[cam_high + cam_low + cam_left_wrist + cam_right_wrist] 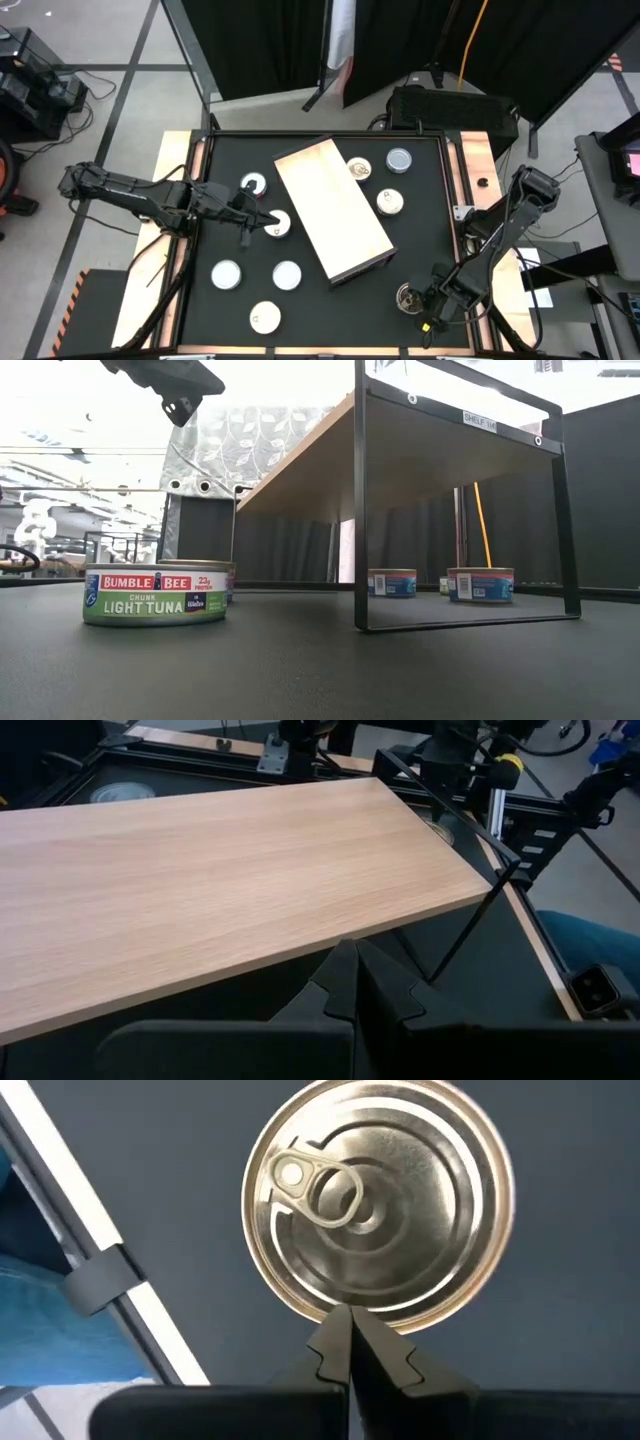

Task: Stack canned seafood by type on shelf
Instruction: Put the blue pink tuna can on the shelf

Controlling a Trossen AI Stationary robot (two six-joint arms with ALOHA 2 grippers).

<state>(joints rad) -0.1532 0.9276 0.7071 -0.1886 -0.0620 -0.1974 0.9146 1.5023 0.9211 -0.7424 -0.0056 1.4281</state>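
Right gripper: fingers pressed together, empty, hanging just above a gold pull-tab can at the lower right of the high view, close to the table's right rail.

Left gripper: fingers together, empty, at centre left of the high view, pointed toward the shelf.

Shelf: pale wood board on a thin black frame, lying diagonally across the middle of the black table; nothing rests on top. A label on its frame shows in the low view.

Canned seafood, all on the tabletop:
- three tins right of the shelf, upper centre: one gold-topped, one bluish-lidded, one silvery;
- two left of the shelf near the left gripper;
- three white-topped at lower left.

Low view: Bumble Bee light tuna tin at left; two blue-labelled tins beyond the shelf frame.
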